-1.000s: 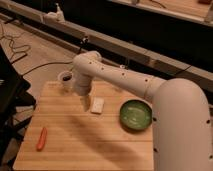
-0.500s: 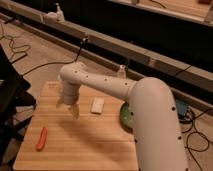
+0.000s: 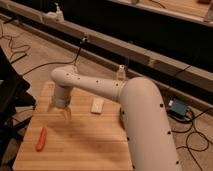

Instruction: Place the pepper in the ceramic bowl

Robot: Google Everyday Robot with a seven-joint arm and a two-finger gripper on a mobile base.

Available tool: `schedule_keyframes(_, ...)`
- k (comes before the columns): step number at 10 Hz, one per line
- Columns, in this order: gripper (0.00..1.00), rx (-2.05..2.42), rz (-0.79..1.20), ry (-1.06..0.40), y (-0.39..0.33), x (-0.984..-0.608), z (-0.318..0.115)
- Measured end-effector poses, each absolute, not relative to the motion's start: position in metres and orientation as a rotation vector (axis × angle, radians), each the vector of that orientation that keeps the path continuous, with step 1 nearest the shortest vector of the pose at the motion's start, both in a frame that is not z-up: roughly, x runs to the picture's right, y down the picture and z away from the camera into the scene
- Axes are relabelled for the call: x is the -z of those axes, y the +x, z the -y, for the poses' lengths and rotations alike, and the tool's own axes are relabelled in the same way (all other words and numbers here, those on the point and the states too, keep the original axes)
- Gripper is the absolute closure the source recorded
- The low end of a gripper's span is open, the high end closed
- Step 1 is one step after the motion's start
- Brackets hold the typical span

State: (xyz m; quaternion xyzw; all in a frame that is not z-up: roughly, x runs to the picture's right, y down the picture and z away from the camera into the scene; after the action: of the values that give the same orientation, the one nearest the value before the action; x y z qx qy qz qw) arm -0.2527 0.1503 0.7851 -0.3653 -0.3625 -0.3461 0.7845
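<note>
The pepper is a small slim orange-red piece lying on the front left of the wooden table. My gripper hangs from the white arm above the left part of the table, up and to the right of the pepper and apart from it. Its fingers are spread, with nothing between them. The ceramic bowl is hidden behind my arm's thick white link.
A flat white rectangular block lies on the table to the right of the gripper. Cables run over the floor behind the table. A dark object stands at the left edge. A long rail crosses the background.
The arm has swung left and toward the front; the gripper has come down closer to the pepper. The arm's thick link now covers the bowl. The pepper and the white block have not moved.
</note>
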Motion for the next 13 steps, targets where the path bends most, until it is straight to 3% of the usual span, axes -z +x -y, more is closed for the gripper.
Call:
schedule_keyframes(4,0.22,0.764,0.794,-0.852,-0.250,-0.793,-0.169)
schedule_keyframes(13,0.22,0.964,1.030,-0.866,-0.355,-0.789,-0.221)
